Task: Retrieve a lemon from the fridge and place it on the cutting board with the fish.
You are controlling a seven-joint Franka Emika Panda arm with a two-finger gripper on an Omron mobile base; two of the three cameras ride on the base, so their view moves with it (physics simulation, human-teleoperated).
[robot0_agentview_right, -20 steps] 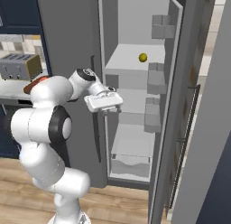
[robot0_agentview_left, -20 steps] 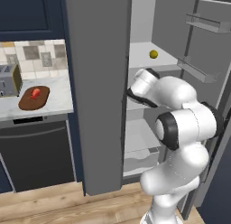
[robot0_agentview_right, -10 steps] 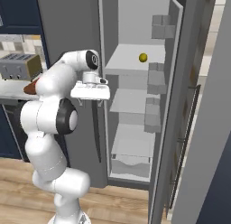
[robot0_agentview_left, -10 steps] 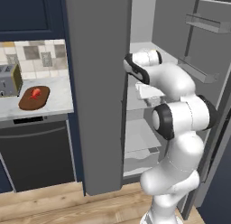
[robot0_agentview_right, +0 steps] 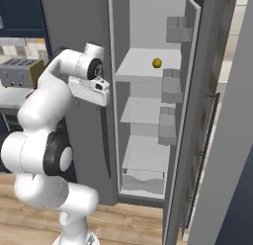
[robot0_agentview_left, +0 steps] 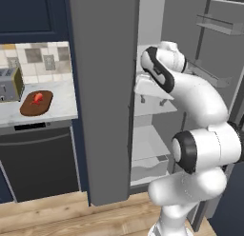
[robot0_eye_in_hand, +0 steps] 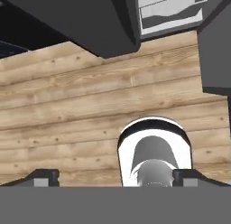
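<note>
My arm (robot0_agentview_right: 47, 105) rears up from its base, elbow bent, wrist raised high; the gripper (robot0_agentview_left: 151, 100) points straight down, its jaws spread wide with nothing between them, fingertips (robot0_eye_in_hand: 45, 177) far apart.

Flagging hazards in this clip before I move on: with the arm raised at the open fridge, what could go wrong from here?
1. The open gripper points down at the floor, not toward the lemon deep on the upper shelf; turning in to reach it could knock the shelf edge or a fridge wall.
2. The hand sits close beside the left door, so a swing may clip it.
3. The round lemon could roll away if nudged.
</note>
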